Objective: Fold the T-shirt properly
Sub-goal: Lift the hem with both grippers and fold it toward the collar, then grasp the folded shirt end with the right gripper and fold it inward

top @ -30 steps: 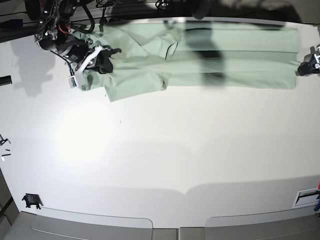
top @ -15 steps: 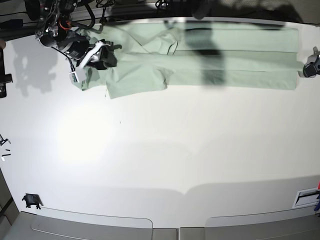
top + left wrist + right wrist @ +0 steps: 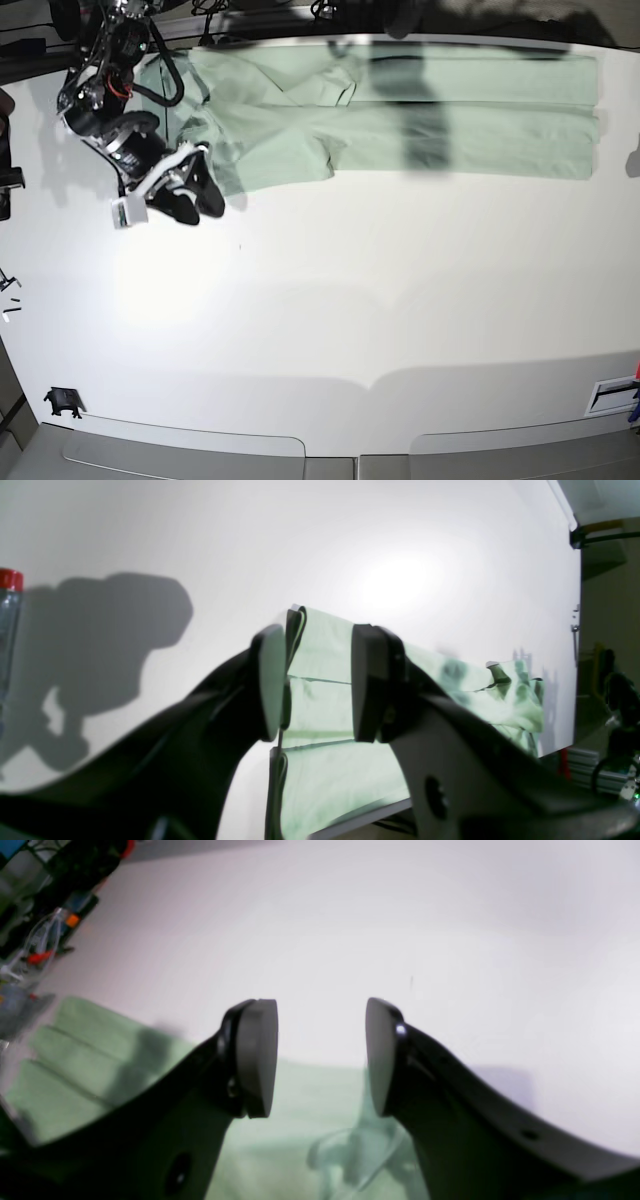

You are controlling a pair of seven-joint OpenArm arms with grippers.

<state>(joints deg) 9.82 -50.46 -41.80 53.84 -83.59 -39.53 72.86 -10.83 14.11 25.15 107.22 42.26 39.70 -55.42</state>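
The T-shirt [image 3: 400, 115] lies flat along the top edge of the white desk [image 3: 340, 300] in the base view, already folded into a long, narrow band whose long axis runs left to right across the frame, collar and sleeve end bunched toward the upper left, straight hem end at the upper right. The right gripper [image 3: 190, 188], jaws parted and holding nothing, hangs at the upper left just below the shirt's sleeve end, the cloth lying up and to its right. In its wrist view, bare desk shows between the pads and green fabric fills the lower part of the frame. The left gripper [image 3: 312, 682], jaws likewise released and empty, faces the layered hem edge from the frame's right side and is nearer that end. Each arm is placed to take one end for a crosswise fold, judging by this layout.
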